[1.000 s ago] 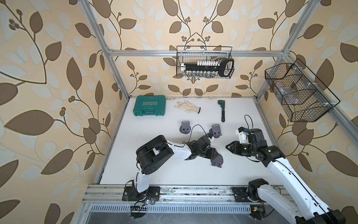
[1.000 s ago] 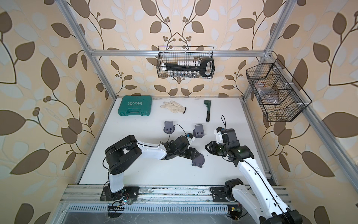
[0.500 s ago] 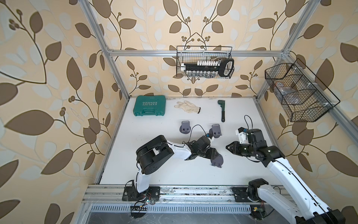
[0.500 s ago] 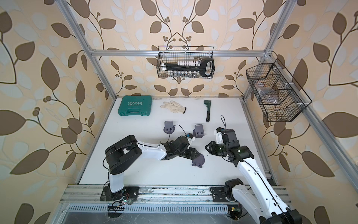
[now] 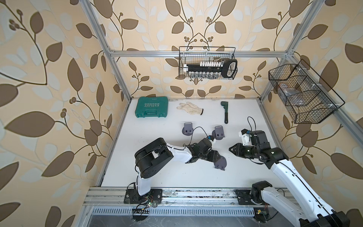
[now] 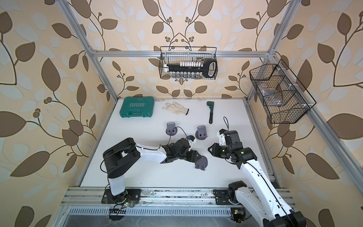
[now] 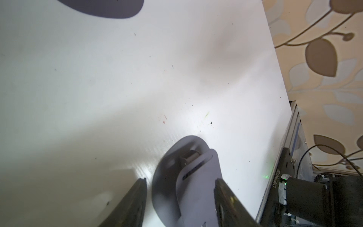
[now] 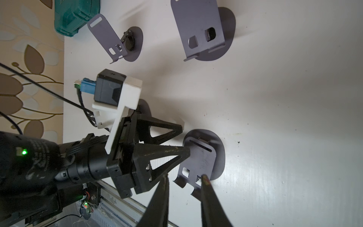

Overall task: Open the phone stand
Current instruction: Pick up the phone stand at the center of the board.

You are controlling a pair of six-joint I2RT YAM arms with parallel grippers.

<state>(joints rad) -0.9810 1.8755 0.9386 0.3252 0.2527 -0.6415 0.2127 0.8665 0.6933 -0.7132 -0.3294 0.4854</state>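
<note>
apparently the phone stand (image 7: 188,176), plate barely raised, lies between the parted jaws of the left pincer (image 7: 180,180), the right pincer (image 8: 185,175) nearby slightly apart and empty, so most opening seems left.

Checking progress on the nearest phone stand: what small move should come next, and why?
Probably ease the left pincer further onto the nearest phone stand and close on its plate. That plate lies low over its base, unlike the raised stand behind it, and the left pincer straddles it with jaws apart; the right pincer hovers clear, tips aimed at it.
</note>
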